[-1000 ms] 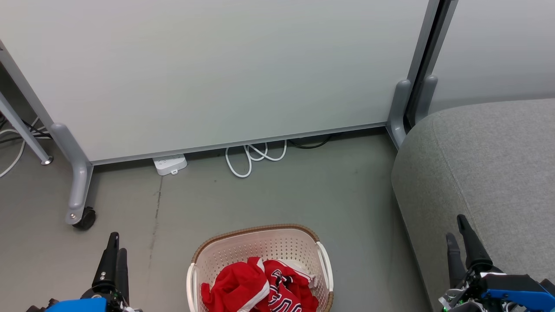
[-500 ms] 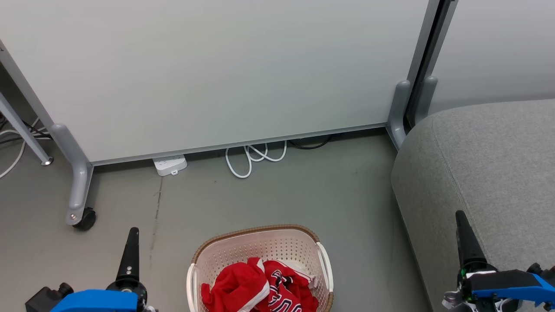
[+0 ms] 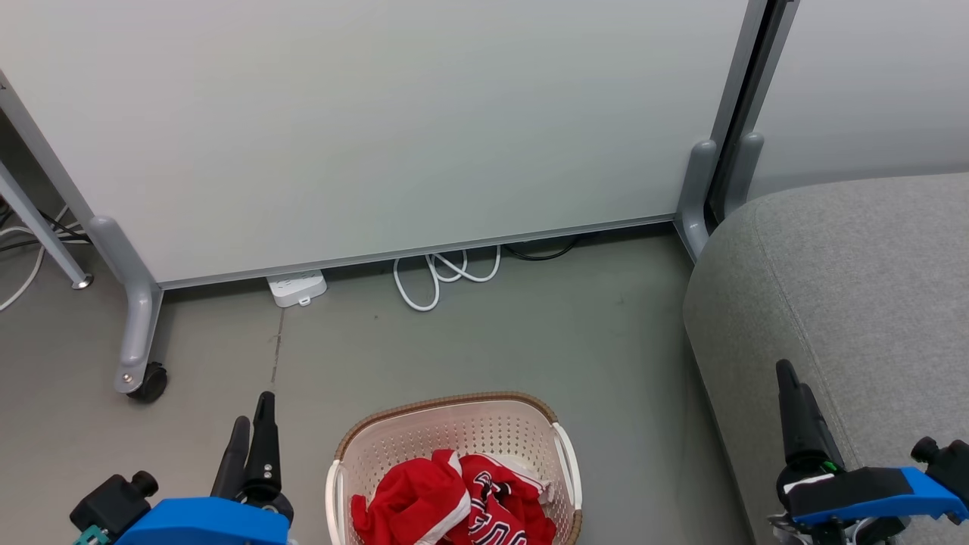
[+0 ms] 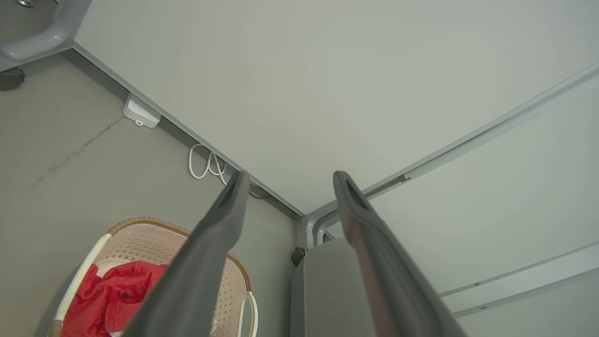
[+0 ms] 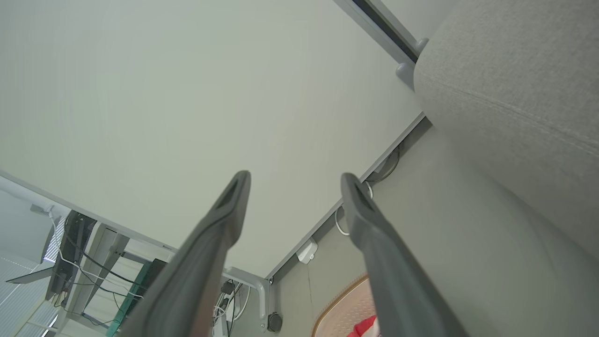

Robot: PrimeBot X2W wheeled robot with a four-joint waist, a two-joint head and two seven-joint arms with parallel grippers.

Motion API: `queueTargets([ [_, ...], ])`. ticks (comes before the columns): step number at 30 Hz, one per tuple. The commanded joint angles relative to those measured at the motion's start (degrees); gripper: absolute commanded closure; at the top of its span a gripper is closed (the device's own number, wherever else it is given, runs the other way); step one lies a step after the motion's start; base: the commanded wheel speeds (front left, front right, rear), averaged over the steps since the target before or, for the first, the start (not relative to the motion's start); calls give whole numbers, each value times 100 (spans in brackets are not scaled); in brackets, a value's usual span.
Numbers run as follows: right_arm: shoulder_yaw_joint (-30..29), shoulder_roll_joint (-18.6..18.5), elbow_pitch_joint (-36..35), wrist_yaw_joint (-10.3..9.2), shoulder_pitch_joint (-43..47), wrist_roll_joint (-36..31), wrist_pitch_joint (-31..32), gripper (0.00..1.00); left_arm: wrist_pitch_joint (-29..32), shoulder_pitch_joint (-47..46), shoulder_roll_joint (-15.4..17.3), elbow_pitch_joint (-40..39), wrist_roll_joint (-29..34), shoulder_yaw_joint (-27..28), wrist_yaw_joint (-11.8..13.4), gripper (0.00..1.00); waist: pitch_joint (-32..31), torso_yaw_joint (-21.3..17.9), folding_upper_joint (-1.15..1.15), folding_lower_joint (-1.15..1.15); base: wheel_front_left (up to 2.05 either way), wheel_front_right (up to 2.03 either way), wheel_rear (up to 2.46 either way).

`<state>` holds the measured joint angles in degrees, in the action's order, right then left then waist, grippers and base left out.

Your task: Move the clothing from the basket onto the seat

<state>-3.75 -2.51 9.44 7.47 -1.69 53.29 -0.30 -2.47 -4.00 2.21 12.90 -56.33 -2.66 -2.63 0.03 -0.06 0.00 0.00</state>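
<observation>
Head view, looking down at a floor corner. The laundry basket [image 3: 447, 403], cream perforated plastic w/ a brown woven-look rim, sits at 6 o'clock, cut off by the bottom edge. Inside it is the clothing [image 3: 454, 503]: crumpled red sports garments w/ white panels, one w/ black-and-white lettering, piled below the rim. None of it is on the sofa [image 3: 855, 288], a big grey fabric seat w/ a rounded edge at 3 to 4 o'clock. The sofa is near the basket, w/ a strip of bare floor btwn.

The left gripper [image 3: 253, 412] hovers at 7 o'clock, beside the basket. The right gripper [image 3: 791, 378] is at 4 o'clock, overlapping the sofa's near edge. The wrist views show both sets of jaws wide apart, nothing btwn them. Likely reason: the arms flank the basket, ready to reach in. No garment is picked up yet, so the task looks to be at its start.

Surface & room: a smooth grey-green floor [image 3: 530, 341] w/ a thin dark crack [image 3: 274, 356] at 8 o'clock. A pale partition panel [image 3: 378, 129] spans 12 o'clock, on grey feet w/ a caster [image 3: 151, 382] at 9. Under its lower edge lie a white power strip [image 3: 297, 288] and a looped white cable [image 3: 443, 272].
</observation>
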Motion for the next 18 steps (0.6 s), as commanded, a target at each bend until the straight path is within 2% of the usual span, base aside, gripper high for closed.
queueTargets([
  [1, 39, -23, -152, 2, 1, -294, -46, 0, -67, -95, 52, -97, 270, -65, 34, 0, 2, -2, 0, 0, 0, 0, 0],
  [18, 100, -31, -417, 2, 161, -1727, -159, 0, -386, -124, 89, -165, 1734, -365, 177, 0, -18, -5, 0, 0, 0, 0, 0],
])
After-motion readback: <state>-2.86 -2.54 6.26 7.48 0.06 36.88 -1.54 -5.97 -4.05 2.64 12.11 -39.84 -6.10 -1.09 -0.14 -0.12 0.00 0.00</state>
